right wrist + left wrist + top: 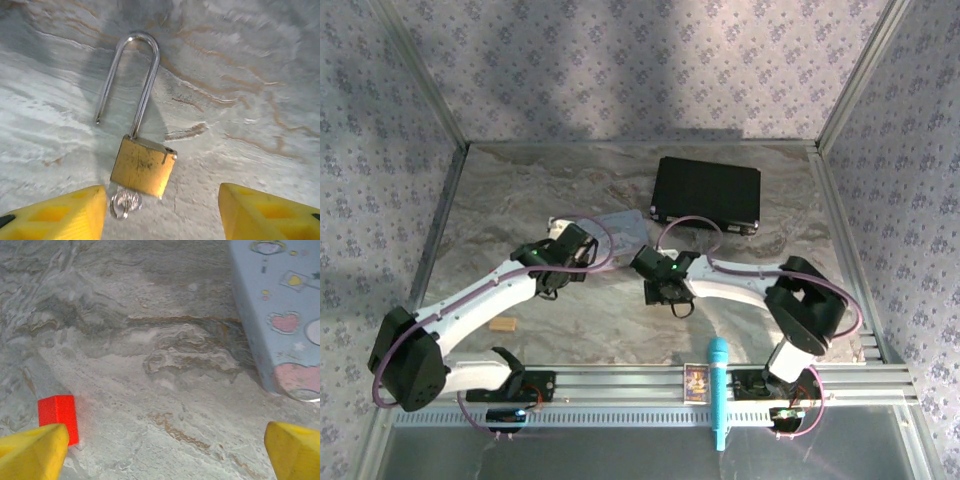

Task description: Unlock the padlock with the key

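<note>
Tabletop [520, 200], marble-patterned, carries all items; a black case [708, 193] lies toward its far side. A pastel tin [280, 315] lies on the surface just ahead of the left gripper [162, 455], whose fingers are spread wide with nothing between them. A small red block [59, 415] lies beside one of its fingertips.

Right gripper [162, 215] is released: its fingers stand well apart and hold nothing. The padlock [143, 166] lies flat on the table directly ahead of it, in the middle region of the table in front of the black case. Brass body is the near end; it sits between the two fingers, closer to the one at the picture's left edge. The long axis runs away from the gripper, tilted slightly, with the shackle [141, 35] at the far end.

One shackle leg ends free on the table, clear of the body, so the lock is judged already open. A small silvery key piece [125, 202] touches the body's near edge; whether it is seated in the keyway cannot be told.

Right arm is the nearer arm; any further move falls to it, approaching along the lock's long axis
</note>
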Available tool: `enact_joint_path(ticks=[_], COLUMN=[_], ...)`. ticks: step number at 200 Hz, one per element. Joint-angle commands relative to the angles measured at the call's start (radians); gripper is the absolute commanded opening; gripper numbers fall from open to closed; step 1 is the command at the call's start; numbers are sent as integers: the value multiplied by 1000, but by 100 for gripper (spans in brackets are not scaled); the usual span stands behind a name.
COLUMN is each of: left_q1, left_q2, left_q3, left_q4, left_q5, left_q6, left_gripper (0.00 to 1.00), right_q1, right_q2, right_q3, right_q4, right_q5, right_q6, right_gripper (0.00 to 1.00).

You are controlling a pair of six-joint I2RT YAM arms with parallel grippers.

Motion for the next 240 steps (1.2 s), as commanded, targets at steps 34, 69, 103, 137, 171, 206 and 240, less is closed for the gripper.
enact_joint_path(ticks=[34, 69, 103, 137, 171, 206, 240], left_q1=[153, 261, 421, 533, 676, 695, 699], left_q2=[-159, -178, -34, 121, 181, 295, 304], left_q3=[-67, -254, -289, -439, -453, -453, -463], left_q4=[181, 681, 821, 1267, 1414, 1508, 1530], left_q5=[-241, -301, -201, 21, 266, 438, 454], left_q6=[-28, 329, 341, 466, 397, 445, 445], left_gripper=[100, 100, 100, 100, 100, 100, 100], right_q1=[-87, -390, -671, -798, -892, -940, -976], right_q2=[-331, -410, -350, -353, -249, -180, -111], right_q3=[-104, -267, -337, -383, -494, -530, -609], right_q4=[108, 386, 596, 775, 1042, 1191, 1380], right_q5=[306, 289, 242, 132, 74, -36, -117], right_q6=[-315, -552, -661, -733, -782, -845, -837], right_gripper=[76, 95, 98, 96, 97, 98, 99])
